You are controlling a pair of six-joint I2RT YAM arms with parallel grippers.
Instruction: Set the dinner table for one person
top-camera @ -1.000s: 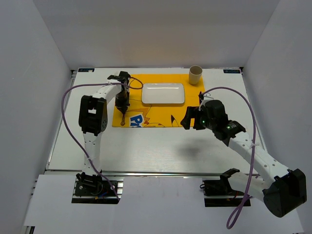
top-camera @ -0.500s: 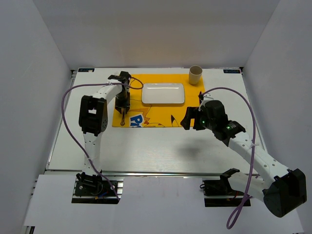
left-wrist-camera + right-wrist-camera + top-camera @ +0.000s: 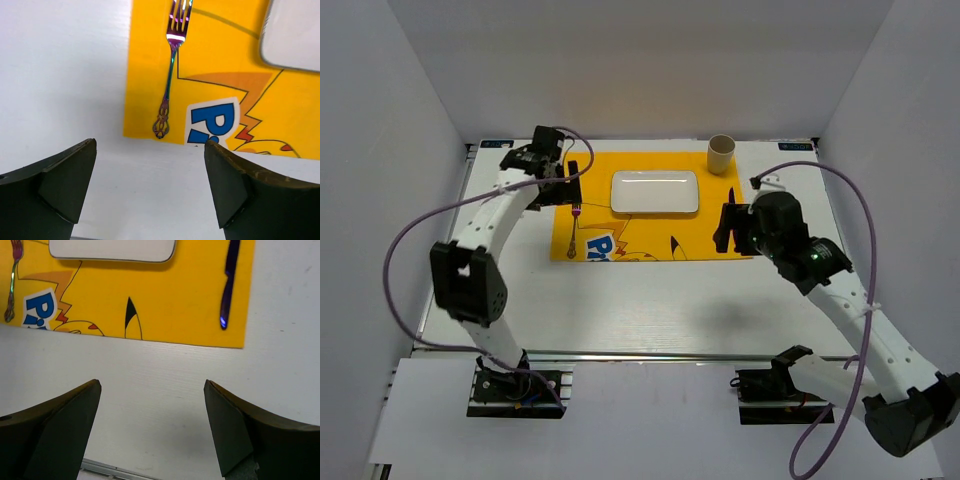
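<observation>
Left gripper point(image 3: 150, 145) rose off fork point(image 3: 169, 75); right wrist shows knife point(image 3: 229, 280).

The left arm point(image 3: 490, 215) and right arm point(image 3: 848, 300) are slim white links joined by bulky black housings point(image 3: 463, 285), each trailed by a looping purple cable point(image 3: 387, 270), and the left gripper point(image 3: 150, 144) and right gripper point(image 3: 152, 384) carry dark, matte, wedge-shaped fingers point(image 3: 55, 180) with lighter edges.

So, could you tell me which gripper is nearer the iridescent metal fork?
Left. The left gripper hovers beside the fork; the right gripper is across the yellow printed cloth mat.
</observation>
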